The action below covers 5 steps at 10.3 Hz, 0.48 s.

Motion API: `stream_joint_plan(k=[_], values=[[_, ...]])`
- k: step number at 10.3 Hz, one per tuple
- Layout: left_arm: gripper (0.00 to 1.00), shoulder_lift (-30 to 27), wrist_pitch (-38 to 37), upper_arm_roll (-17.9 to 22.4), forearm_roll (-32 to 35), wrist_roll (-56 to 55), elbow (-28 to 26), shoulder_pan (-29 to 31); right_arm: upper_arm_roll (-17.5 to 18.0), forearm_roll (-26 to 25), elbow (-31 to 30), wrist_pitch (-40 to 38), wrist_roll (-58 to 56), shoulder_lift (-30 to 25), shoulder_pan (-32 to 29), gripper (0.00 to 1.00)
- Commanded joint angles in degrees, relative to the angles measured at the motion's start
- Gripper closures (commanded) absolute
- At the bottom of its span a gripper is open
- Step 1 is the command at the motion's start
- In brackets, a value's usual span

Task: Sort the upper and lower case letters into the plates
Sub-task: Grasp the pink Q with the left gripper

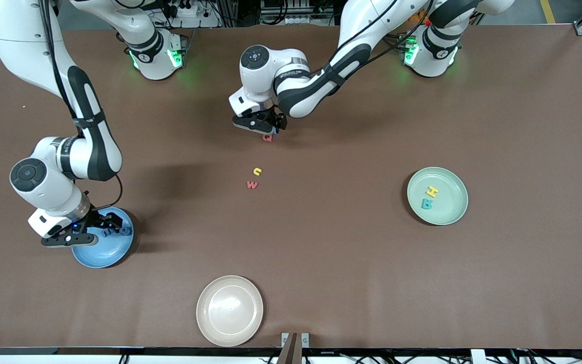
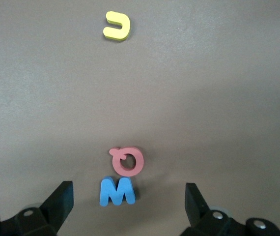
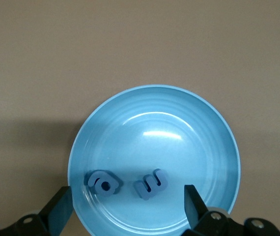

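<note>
Fingers apart and holding nothing, the right gripper point(image 1: 100, 228) hangs over the blue plate point(image 1: 111, 250) at the right arm's end of the table; in the right wrist view its two dark fingertips point(image 3: 56, 209) frame the plate point(image 3: 189, 147), where two blue letters point(image 3: 150, 184) lie side by side, close but not touching. Nearer the front camera, about mid-table, a cream plate point(image 1: 230, 310) sits with nothing on it. Out on the brown table point(image 1: 321, 242), a yellow letter point(image 1: 257, 171) and a red W point(image 1: 252, 185) lie just beside each other. Farther from the camera than those two, the left gripper point(image 1: 267, 126) is low over a pink letter point(image 1: 268, 137), its fingers also spread wide and holding nothing; the left wrist view shows that pink letter point(image 2: 126, 161) touching a blue M point(image 2: 117, 191), both between the fingertips point(image 2: 194, 201) but untouched by them, with the yellow letter point(image 2: 117, 26) well apart. Toward the left arm's end stands the mint green plate point(image 1: 450, 215), holding a yellow H point(image 1: 432, 191) and a teal B point(image 1: 426, 203) close together.
</note>
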Motion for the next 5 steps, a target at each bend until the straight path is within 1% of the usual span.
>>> stream_joint_plan(k=[1,2,5], values=[[0.0,1.24,1.47,3.69,1.62,0.35,1.43,-3.37,0.29,-0.18,0.86,-1.76,0.12,0.53,-0.14,0.0],[0.0,1.68,1.92,4.84,1.62,0.35,1.43,-4.25,0.38,-0.18,0.95,-3.5,0.12,0.36,-0.14,0.0],[0.0,2.56,2.8,5.29,1.62,0.26,1.87,-4.26,0.38,-0.18,0.86,-5.53,-0.06,0.18,-0.05,0.0]])
